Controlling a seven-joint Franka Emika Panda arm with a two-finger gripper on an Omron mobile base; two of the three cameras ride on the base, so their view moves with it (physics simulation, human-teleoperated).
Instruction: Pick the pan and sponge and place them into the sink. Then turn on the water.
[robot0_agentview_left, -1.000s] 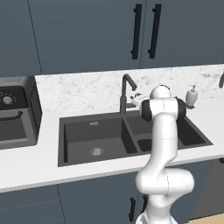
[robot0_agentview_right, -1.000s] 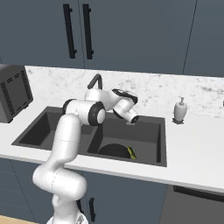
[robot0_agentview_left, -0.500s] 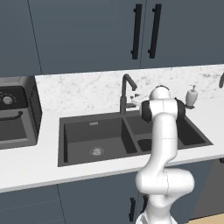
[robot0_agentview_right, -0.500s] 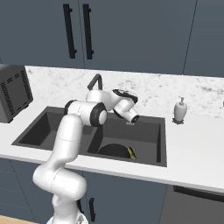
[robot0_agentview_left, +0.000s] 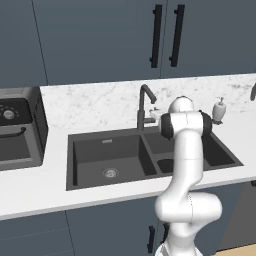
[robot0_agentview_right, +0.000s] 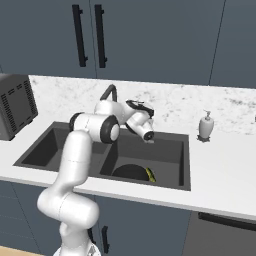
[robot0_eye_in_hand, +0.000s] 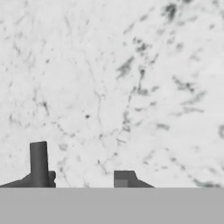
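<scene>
The black pan (robot0_agentview_right: 129, 172) lies in the right basin of the dark grey sink (robot0_agentview_right: 184, 161), with the yellow sponge (robot0_agentview_right: 150, 175) at its right edge. My gripper (robot0_agentview_right: 148, 138) hangs above that basin, just right of the faucet (robot0_agentview_right: 110, 93), and is open with nothing between its fingers. In the hand view the gripper (robot0_eye_in_hand: 81, 173) faces white marble, its two fingertips (robot0_eye_in_hand: 38, 162) well apart. From the left, the gripper (robot0_agentview_left: 154, 114) sits beside the faucet (robot0_agentview_left: 144, 106) over the sink (robot0_agentview_left: 107, 136). Water is out of view.
A white soap dispenser (robot0_agentview_right: 205, 125) (robot0_agentview_left: 218, 110) stands on the counter right of the sink. A dark boxy appliance (robot0_agentview_left: 17, 131) (robot0_agentview_right: 15, 104) sits on the counter at the left. Dark cabinets with black handles (robot0_agentview_left: 165, 36) hang above the marble backsplash.
</scene>
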